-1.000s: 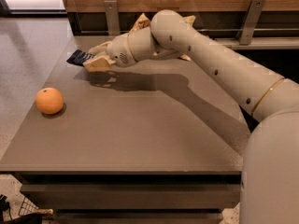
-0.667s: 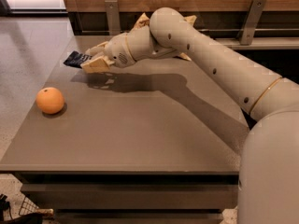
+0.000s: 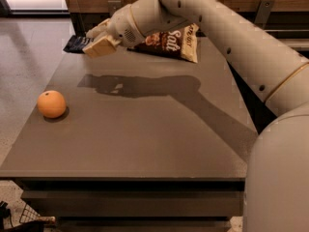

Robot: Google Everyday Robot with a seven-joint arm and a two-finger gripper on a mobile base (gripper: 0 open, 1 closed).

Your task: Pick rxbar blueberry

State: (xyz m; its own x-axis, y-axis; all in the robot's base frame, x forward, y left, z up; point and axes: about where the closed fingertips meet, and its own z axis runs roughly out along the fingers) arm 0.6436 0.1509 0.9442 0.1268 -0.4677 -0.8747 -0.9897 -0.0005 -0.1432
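Observation:
The rxbar blueberry, a small flat dark navy wrapper, sticks out to the left from between the fingers of my gripper over the table's far left corner. The gripper is shut on the bar and holds it above the grey table; its shadow falls on the tabletop well below it. Part of the bar is hidden by the tan fingers.
An orange sits near the table's left edge. A tan-and-brown chip bag lies at the back of the table, behind my arm. A wooden wall with metal brackets runs behind the table. Floor lies to the left.
The gripper has risen from the tabletop with the bar in it; its shadow now lies apart from it, lower on the table. The chip bag shows more fully behind the arm.

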